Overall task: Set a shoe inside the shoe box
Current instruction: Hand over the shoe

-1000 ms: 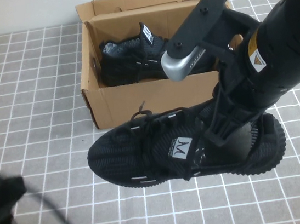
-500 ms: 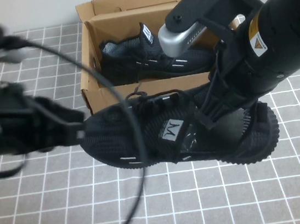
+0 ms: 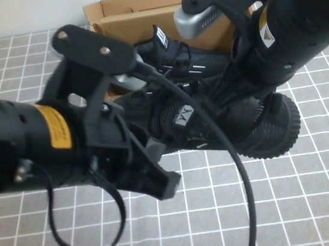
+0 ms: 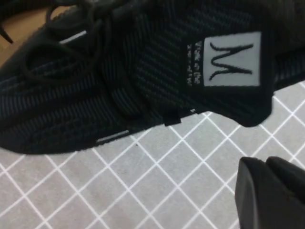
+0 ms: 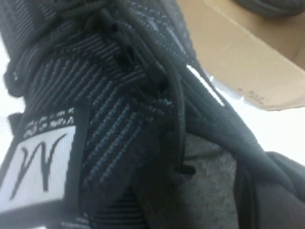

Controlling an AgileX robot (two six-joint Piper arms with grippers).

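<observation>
While the right gripper (image 3: 236, 110) stays clamped on the collar of the shoe (image 3: 213, 122), holding it off the tiled table (image 3: 296, 202) at centre frame, the left gripper (image 3: 159, 178), jaws shut and empty, has swept in from the lower left within the last second to hang beside the toe. The shoe box (image 3: 131, 6) at the top centre, lid open, already holds the other sneaker (image 3: 193, 64); the carried shoe has climbed nearer its front wall, and a handover to the left gripper looks close

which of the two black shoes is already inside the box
The shoe at the back, lying inside the shoe box. The other shoe is outside, in front of the box, under the right gripper.
</observation>
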